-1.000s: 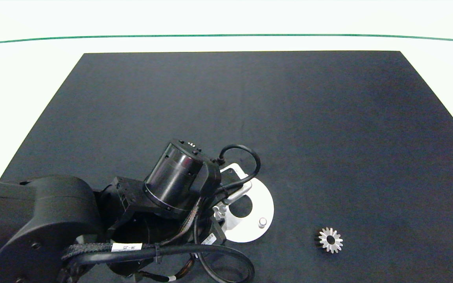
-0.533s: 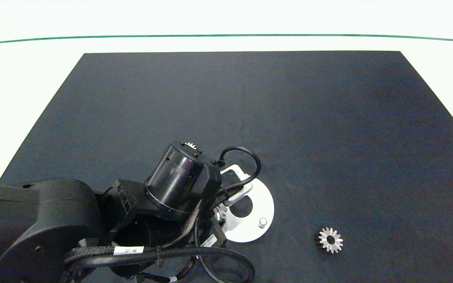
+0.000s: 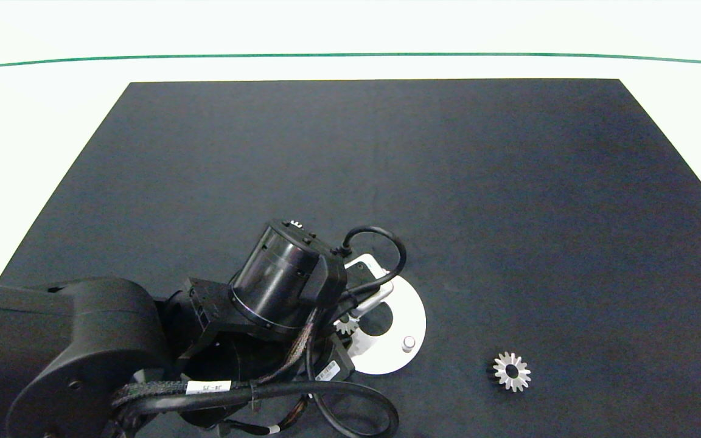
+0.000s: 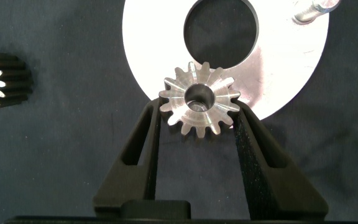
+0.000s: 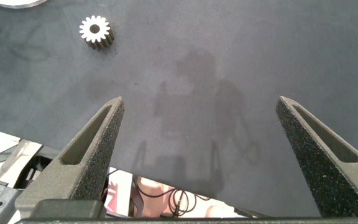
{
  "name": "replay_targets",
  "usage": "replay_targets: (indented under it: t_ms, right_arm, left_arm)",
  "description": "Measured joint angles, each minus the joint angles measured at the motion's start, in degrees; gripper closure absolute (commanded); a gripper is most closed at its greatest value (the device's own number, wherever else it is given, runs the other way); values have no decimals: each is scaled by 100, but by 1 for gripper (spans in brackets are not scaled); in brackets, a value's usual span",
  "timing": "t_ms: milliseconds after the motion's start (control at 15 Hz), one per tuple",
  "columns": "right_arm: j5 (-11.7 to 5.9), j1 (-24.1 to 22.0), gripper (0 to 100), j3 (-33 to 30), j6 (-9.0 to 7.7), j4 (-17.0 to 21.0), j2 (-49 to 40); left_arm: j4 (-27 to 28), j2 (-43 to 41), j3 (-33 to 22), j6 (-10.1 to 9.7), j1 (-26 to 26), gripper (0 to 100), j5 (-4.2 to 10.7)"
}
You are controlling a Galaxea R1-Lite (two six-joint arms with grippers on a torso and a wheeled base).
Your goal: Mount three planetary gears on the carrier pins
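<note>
L gripper (image 4: 197, 115) clamped on gear (image 4: 199, 101), shifted slightly vs 0.5 s ago, over disc (image 4: 278, 74) rim | held gear seen in wrist view, partly in head view | R gripper (image 5: 201, 124) wide, nothing held.

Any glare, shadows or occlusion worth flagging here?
Head view: the left arm hides part of the white disc and of the held gear.
Left wrist view: bright sheen on the disc; the gear in the left claw is sharp.
Right wrist view: the open right claw casts a soft shadow on the mat.
</note>
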Motion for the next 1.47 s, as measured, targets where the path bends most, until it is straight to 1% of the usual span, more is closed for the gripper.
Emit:
replay_targets:
  t_ms: [467,800,1067,1467]
  right_arm:
    - [0,-5,0,37,0,-2,0]
    - [0,-7,0,37,0,-5,0]
    - [0,-10,0,28,-4,-5,-6]
    - [-2,-10,0,28,-6,-2,-37]
  left_arm:
    - [5,-38,-33,7,5,100,-2]
    - [7,-158,104,-22,20,100,-9]
    - [-2,-204,187,-37,24,100,-48]
    - [-219,-204,330,-45,22,100,-66]
